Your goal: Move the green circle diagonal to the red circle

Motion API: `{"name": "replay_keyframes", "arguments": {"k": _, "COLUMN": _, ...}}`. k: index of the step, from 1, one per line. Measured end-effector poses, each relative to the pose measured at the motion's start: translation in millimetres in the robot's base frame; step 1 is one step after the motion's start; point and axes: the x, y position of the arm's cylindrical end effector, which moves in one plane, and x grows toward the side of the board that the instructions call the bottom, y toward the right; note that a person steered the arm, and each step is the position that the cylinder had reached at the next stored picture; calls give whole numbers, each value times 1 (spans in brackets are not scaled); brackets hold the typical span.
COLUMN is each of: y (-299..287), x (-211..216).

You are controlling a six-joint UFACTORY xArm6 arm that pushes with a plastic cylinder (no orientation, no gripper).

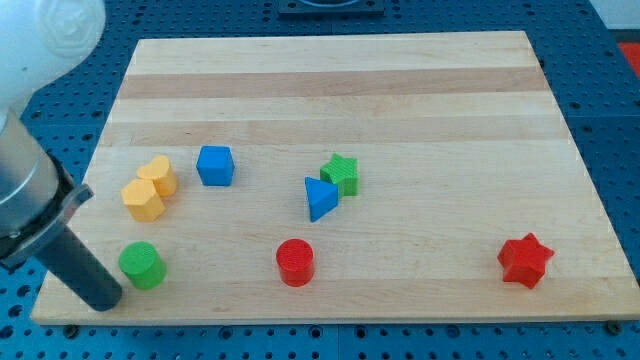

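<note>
The green circle (142, 265) lies near the board's bottom left corner. The red circle (295, 262) lies to its right, at about the same height in the view, near the bottom edge. My tip (106, 298) is at the end of the dark rod, just left of and below the green circle, close to it or touching it.
Two yellow blocks (149, 188) sit together above the green circle. A blue cube (215, 165) is right of them. A blue triangle (320, 198) touches a green star (341, 174) at mid-board. A red star (525, 261) lies at bottom right. The wooden board (330, 80) ends just below my tip.
</note>
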Motion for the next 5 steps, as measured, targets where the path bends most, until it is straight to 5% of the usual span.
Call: {"name": "replay_keyframes", "arguments": {"k": 5, "y": 80, "x": -80}}
